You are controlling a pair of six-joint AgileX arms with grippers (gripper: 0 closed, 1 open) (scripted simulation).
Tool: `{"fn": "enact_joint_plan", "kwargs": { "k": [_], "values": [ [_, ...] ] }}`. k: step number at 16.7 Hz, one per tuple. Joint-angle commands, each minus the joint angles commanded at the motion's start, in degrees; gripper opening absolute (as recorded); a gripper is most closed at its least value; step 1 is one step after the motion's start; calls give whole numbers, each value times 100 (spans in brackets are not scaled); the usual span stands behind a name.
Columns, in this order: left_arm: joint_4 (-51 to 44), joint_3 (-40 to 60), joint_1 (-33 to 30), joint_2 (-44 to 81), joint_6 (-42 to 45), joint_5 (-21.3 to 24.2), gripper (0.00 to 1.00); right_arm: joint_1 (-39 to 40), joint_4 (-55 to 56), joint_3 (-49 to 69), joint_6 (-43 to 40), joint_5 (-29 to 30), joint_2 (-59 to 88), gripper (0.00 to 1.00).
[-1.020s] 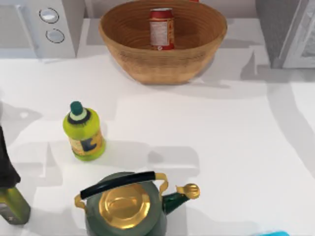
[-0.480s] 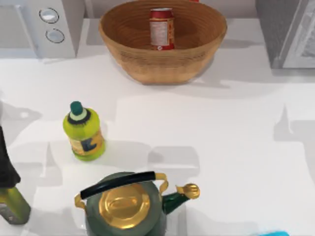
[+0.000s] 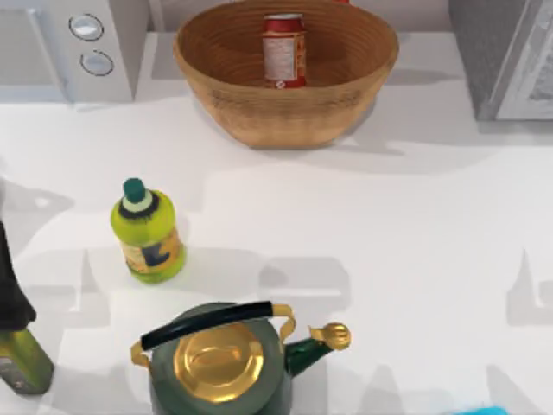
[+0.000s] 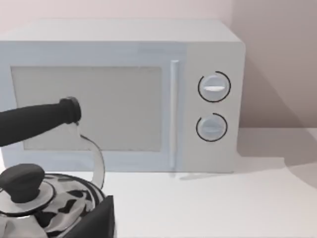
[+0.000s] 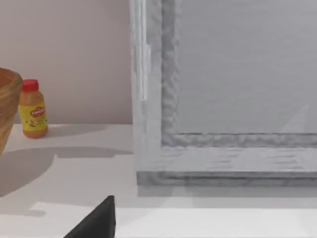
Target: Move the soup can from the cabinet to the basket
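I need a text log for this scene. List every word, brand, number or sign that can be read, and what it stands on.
No text can be read.
soup can, standing in the basket: label print too blurred to read.
yellow-green bottle: dark mark on the label, not legible.
orange bottle with a red cap: red label patch, too small to read.
microwave: two dials, no readable markings.
cabinet: no lettering seen.
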Motion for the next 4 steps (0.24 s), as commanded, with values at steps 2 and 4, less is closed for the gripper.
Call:
{"fn": "enact_joint_plan", "kwargs": {
  "k": [2, 4],
  "values": [
    [0, 0, 0, 0, 0, 0, 100, -57, 67, -244, -3, -74, -235, 100],
    [0, 0, 0, 0, 0, 0, 100, -64, 76, -276, -3, -84, -266, 100]
  ]
}}
